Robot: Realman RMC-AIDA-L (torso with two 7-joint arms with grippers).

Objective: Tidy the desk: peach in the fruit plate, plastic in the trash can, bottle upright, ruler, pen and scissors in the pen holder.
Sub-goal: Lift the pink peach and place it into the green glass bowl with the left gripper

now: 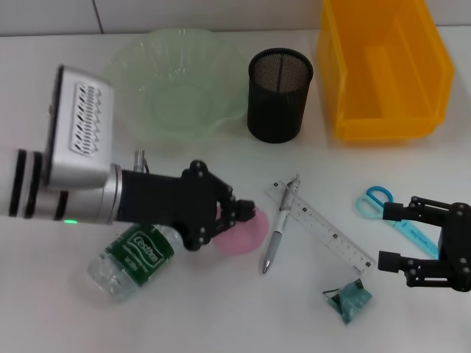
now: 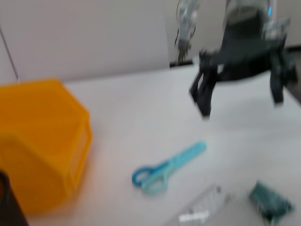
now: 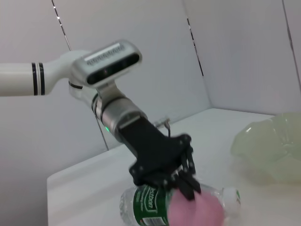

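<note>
Your left gripper (image 1: 239, 215) pinches the peach (image 1: 243, 234) on the table (image 1: 191, 309), beside the lying bottle (image 1: 136, 257). Your right gripper (image 1: 390, 235) hangs spread over the scissors (image 1: 394, 217), near right.

Bottle (image 1: 131, 259) label print blurred; only the brand name readable.

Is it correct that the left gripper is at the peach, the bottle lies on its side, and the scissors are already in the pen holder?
Not entirely. The head view shows the scissors lying on the desk by the right gripper, not in the pen holder. The left gripper is at the peach; the bottle lies down.
</note>
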